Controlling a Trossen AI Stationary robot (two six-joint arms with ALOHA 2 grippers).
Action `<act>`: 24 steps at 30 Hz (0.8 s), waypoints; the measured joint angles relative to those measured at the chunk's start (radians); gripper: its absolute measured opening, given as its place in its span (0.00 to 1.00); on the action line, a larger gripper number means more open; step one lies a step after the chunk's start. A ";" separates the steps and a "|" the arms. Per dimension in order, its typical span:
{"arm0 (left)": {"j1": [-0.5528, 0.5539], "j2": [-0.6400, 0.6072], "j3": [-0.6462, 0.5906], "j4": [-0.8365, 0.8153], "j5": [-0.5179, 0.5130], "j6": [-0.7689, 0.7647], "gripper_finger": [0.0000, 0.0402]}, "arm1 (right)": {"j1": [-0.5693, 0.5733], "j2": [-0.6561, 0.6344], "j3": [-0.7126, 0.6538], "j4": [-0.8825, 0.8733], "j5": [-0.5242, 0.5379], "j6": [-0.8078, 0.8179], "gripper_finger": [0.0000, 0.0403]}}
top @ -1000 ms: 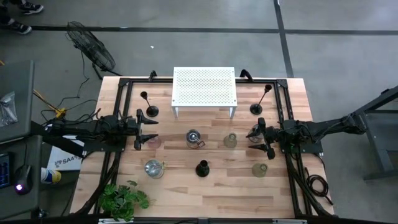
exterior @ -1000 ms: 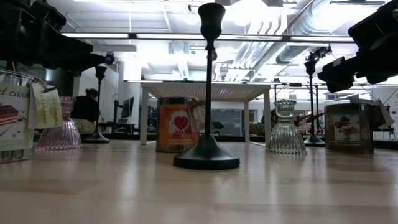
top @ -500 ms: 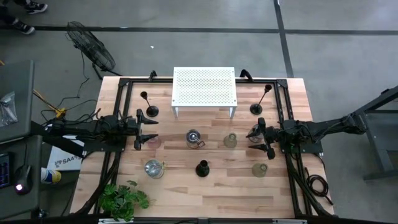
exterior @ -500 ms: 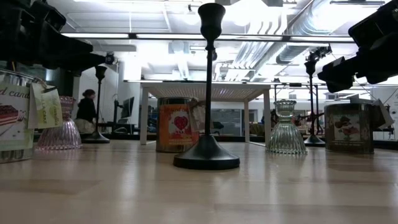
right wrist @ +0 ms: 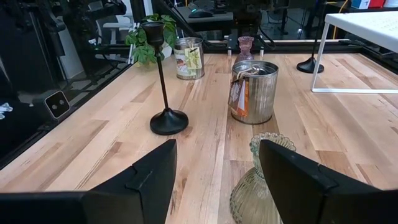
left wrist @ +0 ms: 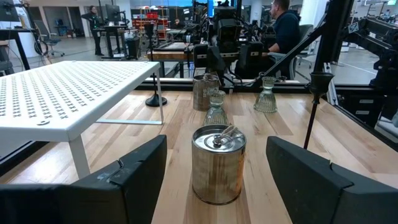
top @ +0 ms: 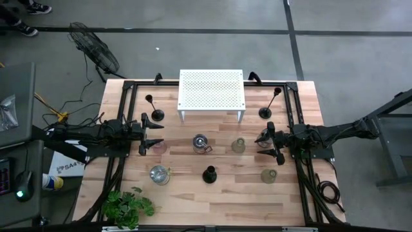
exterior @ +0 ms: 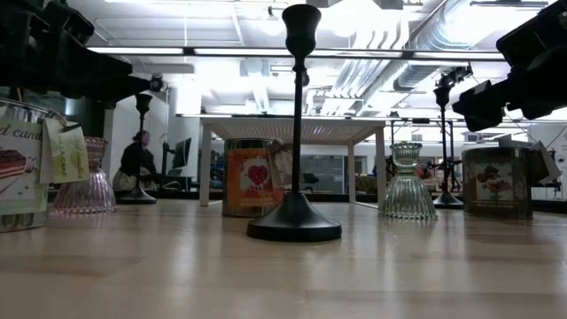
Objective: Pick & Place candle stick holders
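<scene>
Dark fingers of both the left gripper and right gripper are spread wide, holding nothing.

Grey concrete floor, floor fan, bright ceiling lights

The stand sits at the table's back edge; holders lie before it; the plant front-left.
</scene>
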 joint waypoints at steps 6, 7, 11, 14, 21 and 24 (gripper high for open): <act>0.000 0.000 0.000 0.000 0.000 0.000 0.67 | 0.000 0.000 0.000 0.071 -0.033 0.173 0.55; 0.000 0.000 0.000 0.000 0.000 0.000 0.67 | 0.000 -0.001 0.001 0.099 -0.032 0.209 0.55; 0.000 0.000 0.000 0.000 0.000 0.000 0.67 | 0.000 0.000 0.004 0.205 -0.026 0.285 0.55; 0.000 0.000 0.000 0.000 0.000 0.000 0.67 | 0.000 -0.001 0.005 0.313 -0.025 0.275 0.55; 0.000 0.000 0.000 0.000 0.000 0.000 0.67 | 0.000 -0.001 0.006 0.346 -0.018 0.326 0.55; 0.000 0.000 0.000 0.000 0.000 0.000 0.67 | 0.000 -0.001 0.008 0.345 0.036 0.465 0.55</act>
